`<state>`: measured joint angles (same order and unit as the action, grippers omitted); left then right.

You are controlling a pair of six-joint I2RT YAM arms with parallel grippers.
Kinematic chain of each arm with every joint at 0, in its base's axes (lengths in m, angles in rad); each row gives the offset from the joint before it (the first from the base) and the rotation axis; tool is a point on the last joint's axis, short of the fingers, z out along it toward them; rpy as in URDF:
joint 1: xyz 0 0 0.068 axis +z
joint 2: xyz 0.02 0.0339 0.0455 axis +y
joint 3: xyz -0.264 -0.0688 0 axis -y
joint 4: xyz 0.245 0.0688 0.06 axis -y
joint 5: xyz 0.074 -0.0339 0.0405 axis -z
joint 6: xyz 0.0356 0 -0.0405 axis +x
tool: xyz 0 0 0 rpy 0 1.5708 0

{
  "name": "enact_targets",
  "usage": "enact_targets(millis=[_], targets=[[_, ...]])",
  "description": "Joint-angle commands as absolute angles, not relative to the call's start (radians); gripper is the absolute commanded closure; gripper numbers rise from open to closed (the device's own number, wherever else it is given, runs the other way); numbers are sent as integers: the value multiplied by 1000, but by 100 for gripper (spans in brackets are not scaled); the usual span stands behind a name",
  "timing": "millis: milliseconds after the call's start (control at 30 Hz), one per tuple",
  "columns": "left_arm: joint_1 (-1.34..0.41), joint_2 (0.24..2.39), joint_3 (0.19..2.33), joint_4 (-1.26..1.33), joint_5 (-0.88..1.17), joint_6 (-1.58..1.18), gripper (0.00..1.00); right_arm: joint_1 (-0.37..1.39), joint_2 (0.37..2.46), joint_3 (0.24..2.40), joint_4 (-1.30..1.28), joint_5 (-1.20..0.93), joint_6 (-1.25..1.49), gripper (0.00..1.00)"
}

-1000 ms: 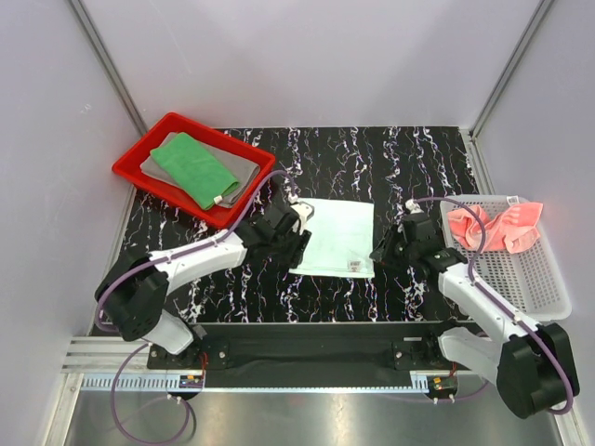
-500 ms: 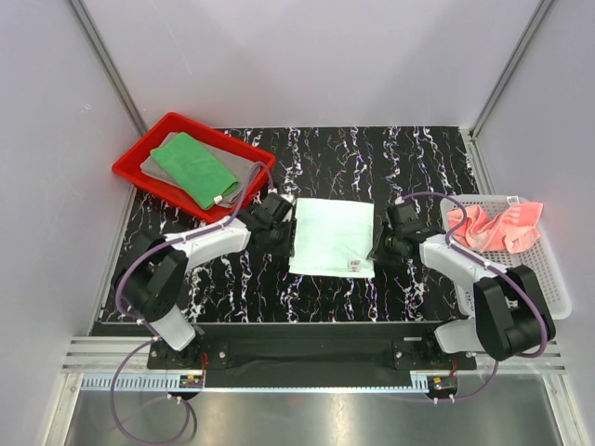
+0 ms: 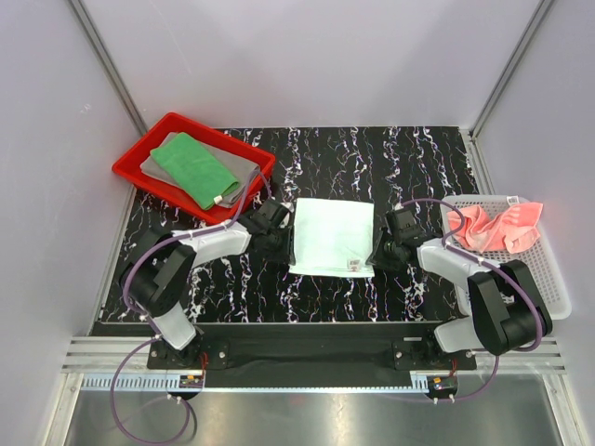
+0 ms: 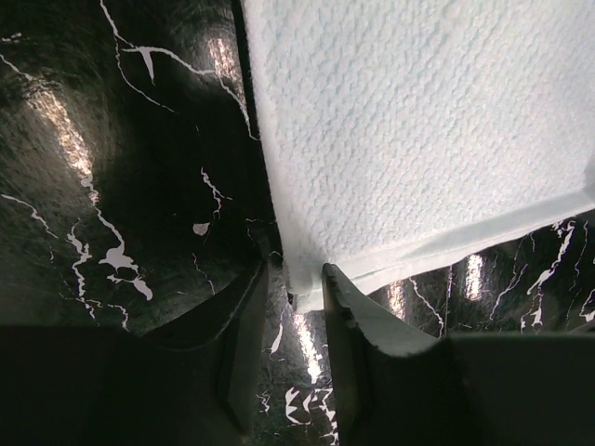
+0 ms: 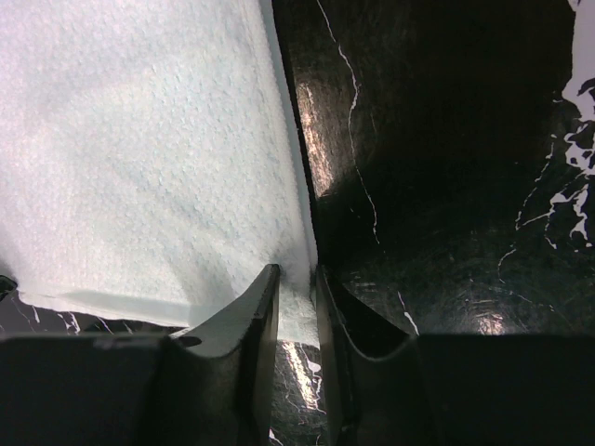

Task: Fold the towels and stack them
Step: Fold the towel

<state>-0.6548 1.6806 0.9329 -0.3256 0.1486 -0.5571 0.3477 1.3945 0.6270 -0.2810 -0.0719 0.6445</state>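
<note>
Broadly, from 9 o'clock to 3 o'clock in the overhead view: the red tray (image 3: 125, 172) lies at the 10 o'clock corner of the desk (image 3: 418, 167). It carries the grey towel (image 3: 244, 177) with the green towel (image 3: 193, 167) folded on top. The white towel (image 3: 333, 234) lies flat at the desk's centre, its small label (image 3: 354, 266) near its 5 o'clock corner.

The left gripper (image 4: 296, 307) meets this towel at about 8 o'clock. Its jaws are drawn close around the corner, yet a sliver of desk shows beside the cloth, so whether they bite cannot be told. The right gripper (image 5: 296, 307) sits at about 4 o'clock, jaws still part open around the hem, which fills the gap between them. The salmon-pink towel (image 3: 493, 228) lies crumpled in the white mesh basket (image 3: 530, 279) at 3 o'clock.

The step in hand appears to be the grasp of the two near corners ahead of a fold toward 12 o'clock. Done well, it calls for:
- the left jaws seating fully on the corner before any lift;
- both grippers rising together and level, with the hem between them kept lightly taut;
- equal travel on both sides, so the near edge lands square on the far edge.

A slack or uneven pull would probably skew the fold or drop one corner.
</note>
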Motion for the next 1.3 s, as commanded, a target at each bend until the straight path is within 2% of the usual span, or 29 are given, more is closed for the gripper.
enact_targets(millis=[0,167,233,267,367,400,467,533,633,667,733,767,867,900,967,1033,1133,1200,1233,1267], targets=[[-655,1689,923,-268,181,-575,67,356,1404,606,-244,-67,660,71],[-655,1701,925,-265,190,-578,83,357,1402,617,-261,-60,653,80],[-657,1701,930,-265,193,-580,95,357,1393,624,-271,-52,652,77],[-657,1701,933,-268,193,-577,99,357,1390,626,-284,-48,649,71],[-655,1700,940,-275,198,-577,100,357,1368,626,-293,-40,647,69],[-657,1698,942,-276,198,-578,100,359,1362,626,-293,-35,646,72],[-657,1697,945,-281,199,-580,100,360,1348,621,-290,-32,644,92],[-657,1697,956,-291,201,-583,100,360,1351,623,-287,-37,635,100],[-655,1697,986,-342,181,-586,100,360,1353,638,-310,-23,632,99],[-657,1695,994,-353,167,-583,91,360,1351,641,-317,-20,632,88],[-657,1695,1008,-377,157,-580,78,360,1345,644,-321,-17,634,80],[-657,1697,1012,-380,156,-577,76,360,1344,644,-322,-18,634,78],[-657,1701,1006,-371,173,-580,83,360,1341,644,-319,-20,634,77],[-658,1701,1000,-367,179,-580,93,360,1342,644,-318,-23,630,82],[-657,1706,1000,-357,190,-580,100,360,1341,644,-314,-28,629,87],[-658,1706,997,-348,205,-578,100,360,1338,644,-314,-29,629,95],[-660,1703,1005,-353,209,-580,100,359,1332,653,-322,-26,630,95],[-658,1697,1014,-363,207,-581,100,360,1330,667,-334,-22,627,92],[-658,1691,1019,-370,204,-583,100,360,1328,670,-337,-23,623,84],[-661,1686,1026,-373,201,-583,100,360,1330,673,-341,-21,621,84]])
